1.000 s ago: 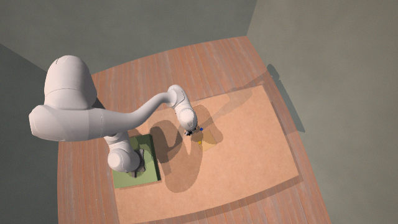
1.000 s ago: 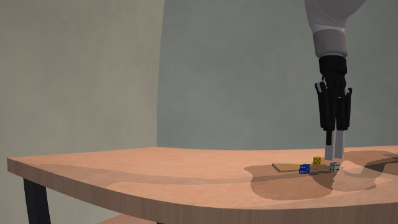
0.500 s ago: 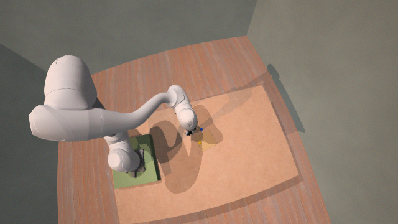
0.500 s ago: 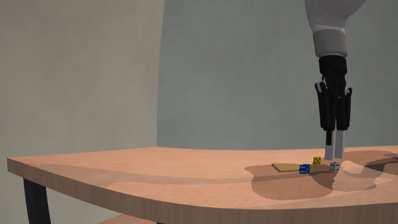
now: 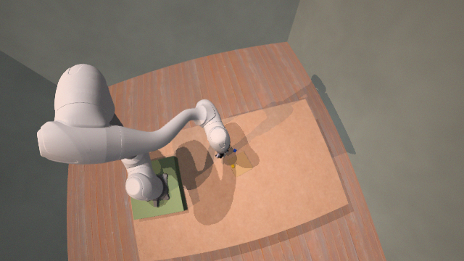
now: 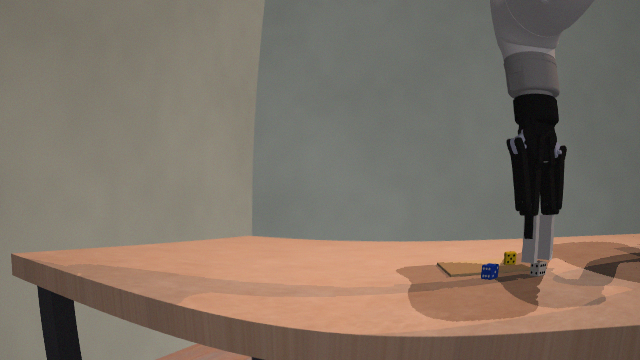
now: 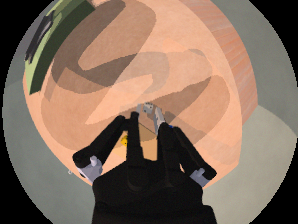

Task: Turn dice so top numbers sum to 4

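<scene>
In the exterior view, the left die [image 5: 235, 150] [image 6: 490, 271] [image 7: 171, 126] lies in front of the mat [image 5: 243, 167] [image 6: 457, 269] [image 7: 149, 151], on the table [image 5: 290, 174] [image 6: 200, 280] [image 7: 187, 37]. The middle die [image 5: 233, 166] [image 6: 510, 258] [image 7: 124, 141] is farther back, at the mat's edge; whether it sits fully on it cannot be told. The right die [image 6: 538, 269] [image 7: 148, 107] lies below the gripper [image 5: 220, 156] [image 6: 538, 260] [image 7: 147, 111], which hides it in the top view. There, the base block [image 5: 141, 212] [image 7: 35, 82] is at the table's left side, under the arm [image 5: 138, 141] [image 6: 530, 72], well apart from the mat.
</scene>
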`<state>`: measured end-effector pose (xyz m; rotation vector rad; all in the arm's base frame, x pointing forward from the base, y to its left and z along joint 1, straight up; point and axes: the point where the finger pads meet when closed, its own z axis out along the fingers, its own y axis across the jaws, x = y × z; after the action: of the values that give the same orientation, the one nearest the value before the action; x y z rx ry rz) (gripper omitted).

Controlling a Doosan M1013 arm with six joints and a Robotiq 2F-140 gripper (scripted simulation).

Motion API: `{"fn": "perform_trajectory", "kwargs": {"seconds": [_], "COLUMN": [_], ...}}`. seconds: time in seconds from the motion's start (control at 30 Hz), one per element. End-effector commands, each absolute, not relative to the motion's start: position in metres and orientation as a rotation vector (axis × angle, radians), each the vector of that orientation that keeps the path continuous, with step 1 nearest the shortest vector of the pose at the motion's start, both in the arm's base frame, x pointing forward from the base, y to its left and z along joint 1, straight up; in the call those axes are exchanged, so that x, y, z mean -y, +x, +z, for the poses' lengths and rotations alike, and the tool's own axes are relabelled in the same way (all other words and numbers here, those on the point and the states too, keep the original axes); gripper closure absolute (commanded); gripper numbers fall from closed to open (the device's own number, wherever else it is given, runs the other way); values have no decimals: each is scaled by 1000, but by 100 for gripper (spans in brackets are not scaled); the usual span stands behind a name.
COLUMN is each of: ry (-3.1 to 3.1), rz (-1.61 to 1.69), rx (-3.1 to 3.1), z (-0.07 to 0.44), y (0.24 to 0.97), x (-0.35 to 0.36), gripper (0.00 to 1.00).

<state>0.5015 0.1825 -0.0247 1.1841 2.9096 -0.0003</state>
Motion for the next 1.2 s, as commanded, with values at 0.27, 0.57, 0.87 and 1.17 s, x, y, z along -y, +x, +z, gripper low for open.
{"fn": "perform_trajectory", "kwargs": {"seconds": [0.27, 0.57, 0.87, 1.17], "ry": [1184, 1184, 1184, 1184], "rz": [0, 0, 0, 0], "rx": [-2910, -2910, -2910, -2910], "z": [-37, -41, -41, -41], "y": [501, 501, 501, 501], "x": [-183, -183, -183, -183], "gripper": [79, 79, 79, 79]}}
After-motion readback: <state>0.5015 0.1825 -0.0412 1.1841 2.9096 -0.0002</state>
